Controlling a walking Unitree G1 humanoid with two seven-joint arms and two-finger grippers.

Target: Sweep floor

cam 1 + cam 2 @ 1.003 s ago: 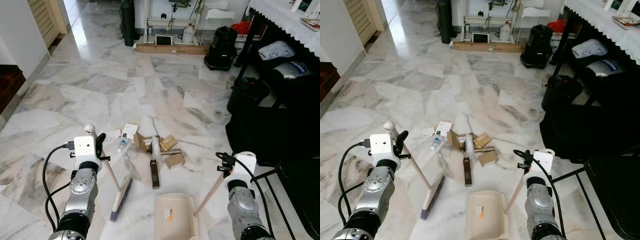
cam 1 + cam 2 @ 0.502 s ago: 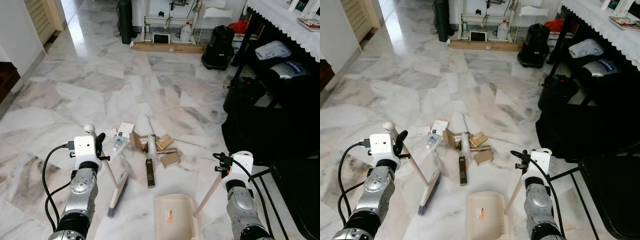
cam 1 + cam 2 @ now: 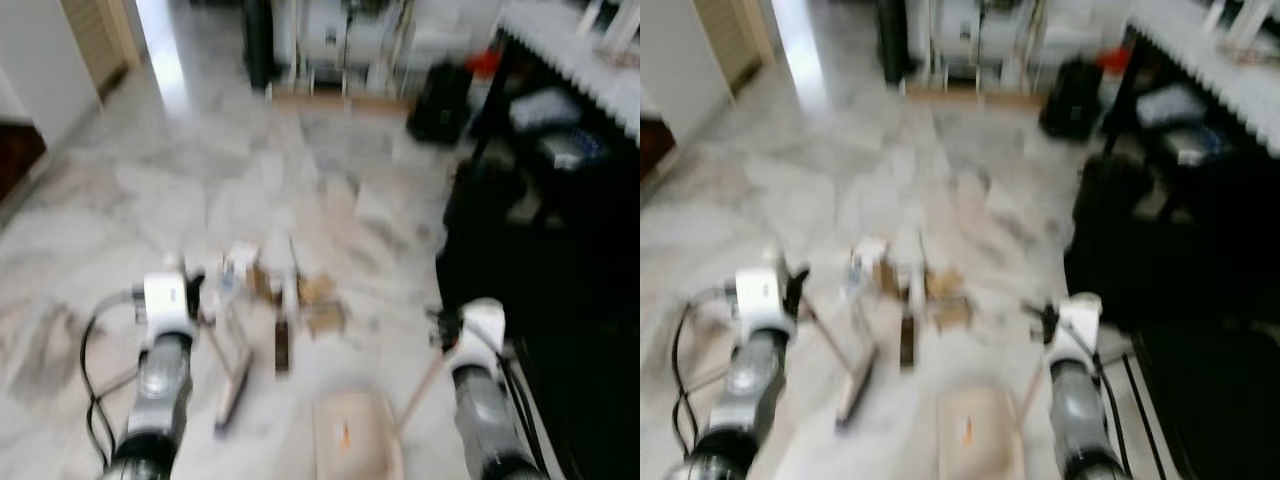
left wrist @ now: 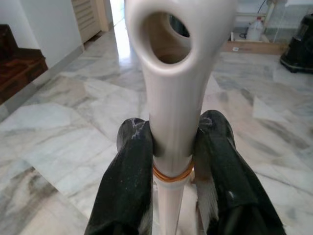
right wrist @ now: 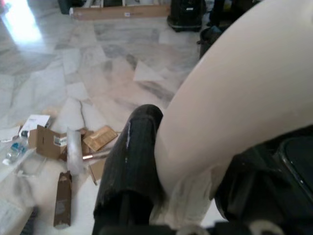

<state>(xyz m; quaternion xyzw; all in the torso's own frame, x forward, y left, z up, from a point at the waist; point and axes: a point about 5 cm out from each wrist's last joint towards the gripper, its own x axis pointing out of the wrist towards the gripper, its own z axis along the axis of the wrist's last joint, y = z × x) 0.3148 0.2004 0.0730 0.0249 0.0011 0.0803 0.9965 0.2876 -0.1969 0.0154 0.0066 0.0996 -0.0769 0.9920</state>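
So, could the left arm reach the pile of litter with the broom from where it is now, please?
Probably yes. The left gripper is shut on the broom handle, and the broom head rests on bare marble floor just short of the litter pile, with nothing between them.

One broom, one dustpan, two hands — left hand, right hand — several brown cartons ahead of the dustpan, one small plastic bottle

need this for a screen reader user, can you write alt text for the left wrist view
The left gripper has its two black fingers clamped on a cream plastic broom handle, whose rounded tip has a hanging hole. An orange band circles the handle between the fingers. Behind lies a marble floor, with a white wall and a dark step to one side.
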